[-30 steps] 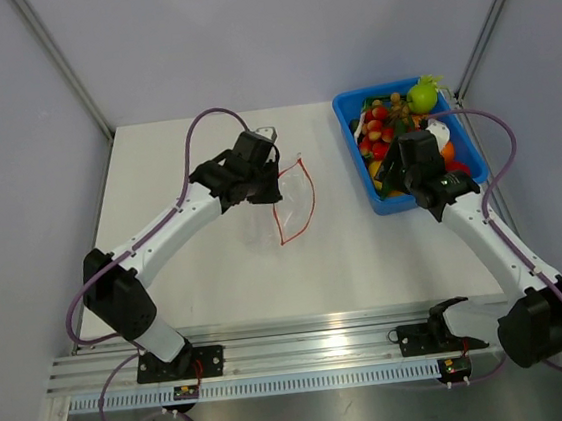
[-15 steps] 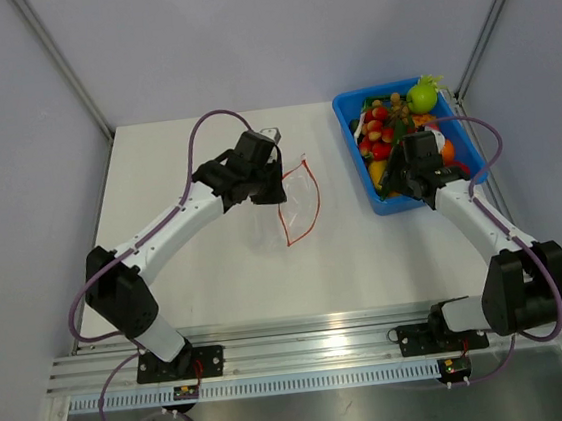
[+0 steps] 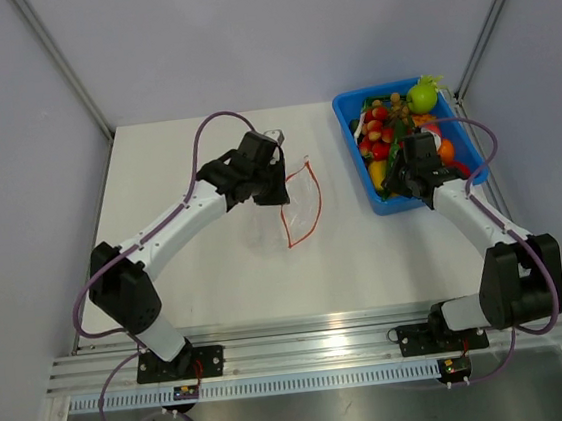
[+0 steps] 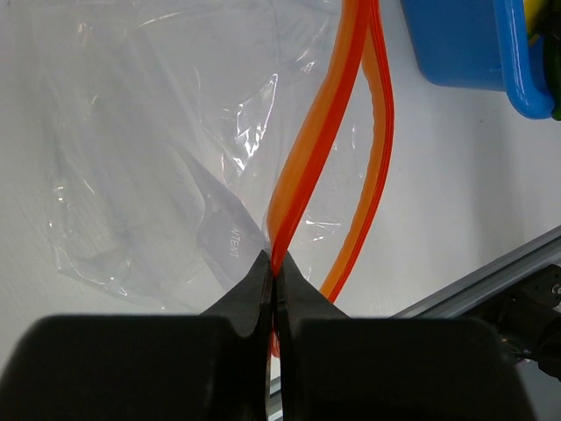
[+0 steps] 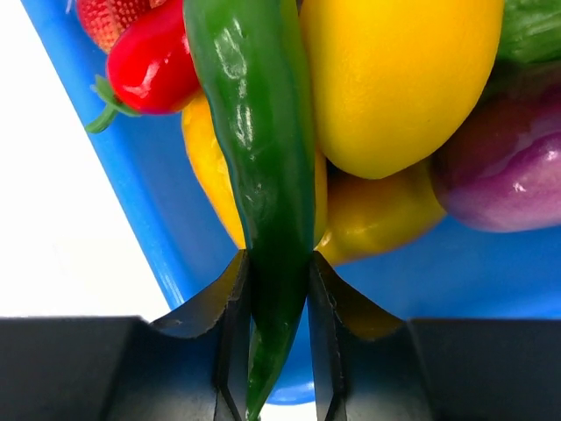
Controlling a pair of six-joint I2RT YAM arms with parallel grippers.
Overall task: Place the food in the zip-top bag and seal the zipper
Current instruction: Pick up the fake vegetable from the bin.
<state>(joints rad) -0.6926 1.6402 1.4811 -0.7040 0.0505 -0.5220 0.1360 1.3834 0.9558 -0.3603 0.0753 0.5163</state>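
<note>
**Left gripper** [image 4: 274, 279]: jaws are closed and pinching the zipper [image 4: 308, 158] of the zip-top bag [image 4: 149, 149]. The clear bag is hanging above the white table [image 4: 456, 175], spreading ahead of the fingertips, its mouth gaping.

**Right gripper** [image 5: 276, 303]: jaws are clamping a green pepper [image 5: 254, 132] from both sides inside the blue bin [image 5: 131, 202]. Other food [image 5: 394, 79], in yellow, red and purple pieces, is lying just ahead of the fingers.
</note>
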